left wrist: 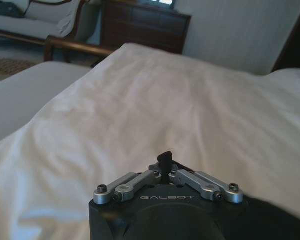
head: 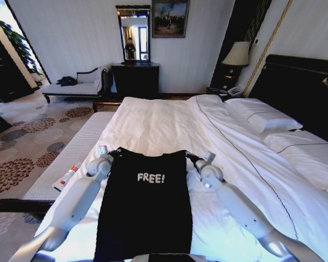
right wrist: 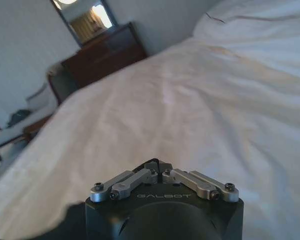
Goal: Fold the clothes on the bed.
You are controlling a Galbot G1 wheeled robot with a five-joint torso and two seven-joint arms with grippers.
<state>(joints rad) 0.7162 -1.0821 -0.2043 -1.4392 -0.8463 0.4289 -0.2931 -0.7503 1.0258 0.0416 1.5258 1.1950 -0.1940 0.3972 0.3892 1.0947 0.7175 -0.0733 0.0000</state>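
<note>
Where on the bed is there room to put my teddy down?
The widest bare stretch of the duvet lies past the black T-shirt, toward the bed's far side. Another lies between the right gripper and the pillows. It is crowded near the robot: the shirt fills the middle, with the left gripper and the right one pinching its far corners.

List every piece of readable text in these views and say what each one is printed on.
"FREE!" in white letters on the black T-shirt, which both grippers hold by its top corners, spread over the bed.
"GALBOT" on the black body of the left gripper, wrist view.
"GALBOT" on the black body of the right gripper, wrist view.
The small tube on the bench at the foot of the bed carries print too small to read.
</note>
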